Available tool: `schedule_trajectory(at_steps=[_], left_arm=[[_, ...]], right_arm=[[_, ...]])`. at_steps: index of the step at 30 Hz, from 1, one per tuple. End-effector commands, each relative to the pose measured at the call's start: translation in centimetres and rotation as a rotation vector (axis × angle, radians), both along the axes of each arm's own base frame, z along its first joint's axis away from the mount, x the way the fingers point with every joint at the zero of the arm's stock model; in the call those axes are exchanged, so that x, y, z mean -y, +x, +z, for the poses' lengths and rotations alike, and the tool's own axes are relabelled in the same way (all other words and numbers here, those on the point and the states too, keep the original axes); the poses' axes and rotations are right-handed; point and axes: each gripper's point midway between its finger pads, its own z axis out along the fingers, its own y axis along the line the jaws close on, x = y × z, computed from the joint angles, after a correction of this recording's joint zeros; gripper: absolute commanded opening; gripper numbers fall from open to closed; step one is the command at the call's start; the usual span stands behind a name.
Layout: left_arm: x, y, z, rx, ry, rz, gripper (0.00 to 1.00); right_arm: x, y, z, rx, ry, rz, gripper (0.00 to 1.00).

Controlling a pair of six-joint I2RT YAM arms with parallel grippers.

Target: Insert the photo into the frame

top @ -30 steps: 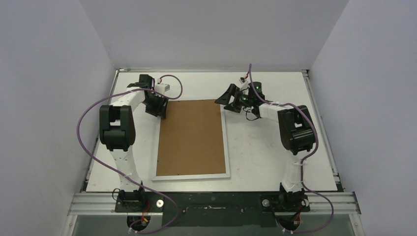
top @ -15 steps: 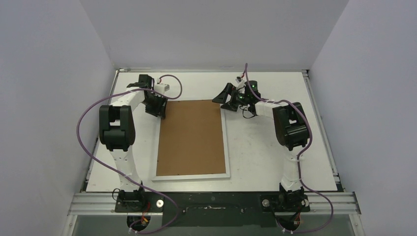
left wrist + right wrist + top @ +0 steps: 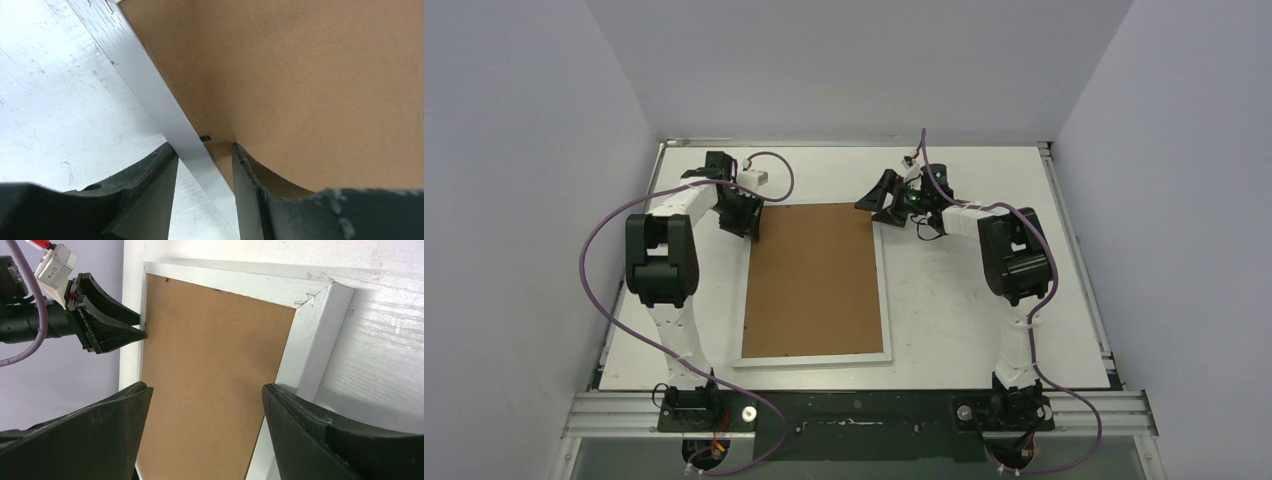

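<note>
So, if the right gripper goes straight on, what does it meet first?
Probably the frame: its white edge near the far corner lies just ahead of the open right gripper, though depth is unclear.

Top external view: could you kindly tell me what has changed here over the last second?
The right gripper moved a little left and toward the far edge, closer to the far right corner of the frame, its elbow swinging inward; it is open and holds nothing. The left gripper stayed at the frame's far left edge, and the frame lay unmoved, brown back up.
</note>
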Motion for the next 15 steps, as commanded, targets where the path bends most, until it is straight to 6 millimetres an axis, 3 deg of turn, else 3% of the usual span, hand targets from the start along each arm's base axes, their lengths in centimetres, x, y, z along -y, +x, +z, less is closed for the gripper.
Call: schedule_trajectory(at_steps=[1, 15], left_arm=[[1.80, -1.32, -2.73, -0.069, -0.039, -0.057, 0.40], [1.72, -1.39, -3.02, -0.070, -0.030, -0.059, 0.38]], right_arm=[[0.68, -1.43, -1.20, -0.050, -0.043, 0.020, 0.85], [1.38, -2.34, -0.35, -0.050, -0.038, 0.014, 0.85]])
